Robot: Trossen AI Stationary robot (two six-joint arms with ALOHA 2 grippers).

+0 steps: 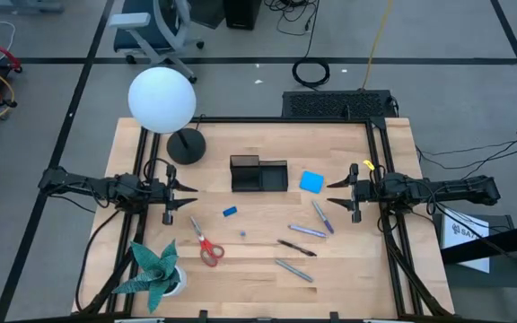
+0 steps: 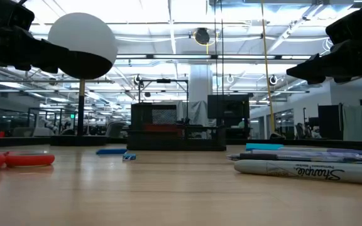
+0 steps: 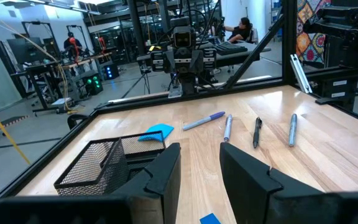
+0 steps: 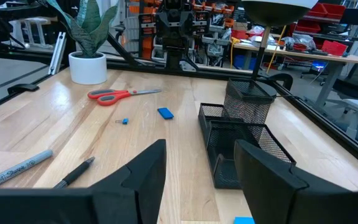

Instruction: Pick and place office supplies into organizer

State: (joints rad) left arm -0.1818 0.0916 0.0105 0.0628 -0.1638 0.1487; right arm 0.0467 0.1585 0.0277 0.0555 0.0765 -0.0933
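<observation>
The black mesh organizer stands mid-table, its taller section toward the left. The blue square pad lies flat just to its right. A tiny blue block and the red-handled scissors lie nearer the near edge. Several pens are scattered on the right half, one of them a grey marker. My left gripper hovers open left of the organizer. My right gripper hovers open right of the pad. Both point at the centre.
A lamp with a white globe and a round black base stands at the far left. A green paper plant in a white pot sits at the near left corner. Bare wood shows between organizer and scissors.
</observation>
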